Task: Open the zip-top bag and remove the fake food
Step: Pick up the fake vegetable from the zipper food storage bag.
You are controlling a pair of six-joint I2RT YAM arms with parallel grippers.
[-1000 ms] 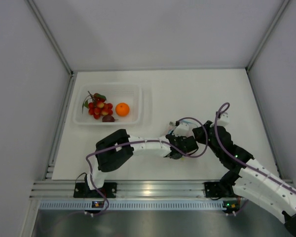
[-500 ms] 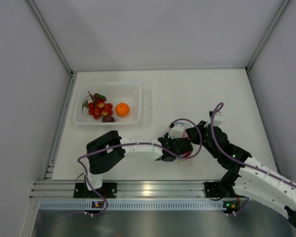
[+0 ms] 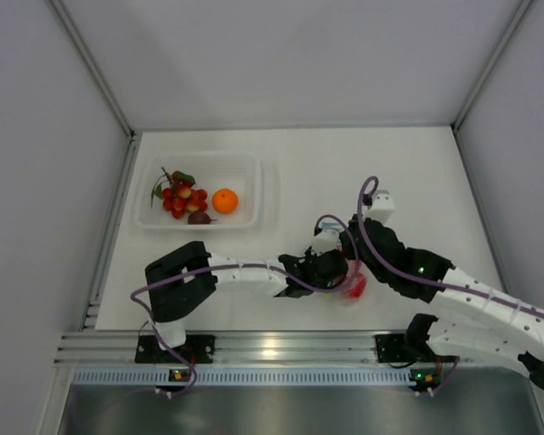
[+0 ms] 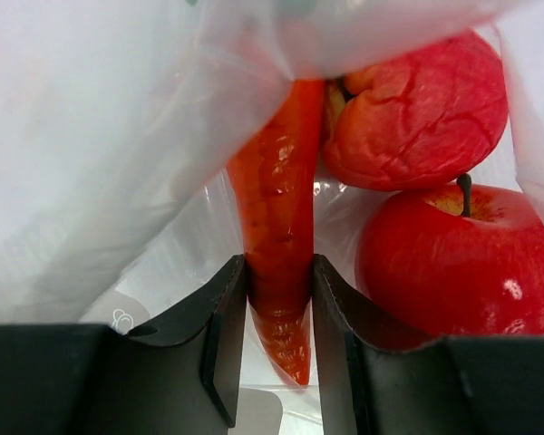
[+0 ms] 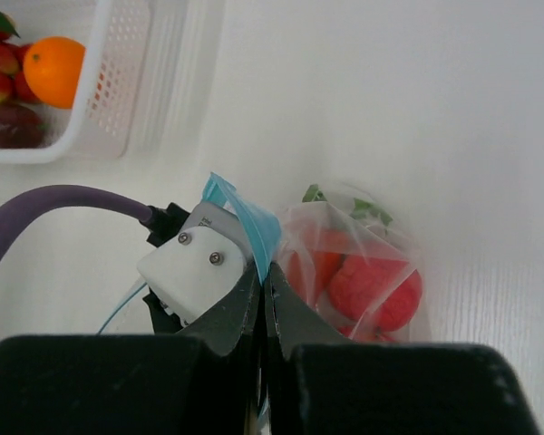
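- my left pincer (image 4: 279, 299) is partly open, its two fingers clamped on the tapered end of the carrot (image 4: 276, 181), inside the zip-top bag (image 5: 367, 249).
- my right pincer (image 5: 261, 294) is shut tight, pinching the bag's teal zip strip (image 5: 249, 217). the bag sits on the surface (image 3: 417, 172) near the front edge, between my two arms.
- risk: the carrot looks smooth and narrows where i hold it, so it could slide out of my grip as i pull.
- risk: the film drapes over the carrot, so the bag may drag along or slip from my right pinch.
- risk: the red fruits (image 4: 417, 100) sit against the carrot and could tumble out and roll away.
- no brand, label or writing can be read anywhere.
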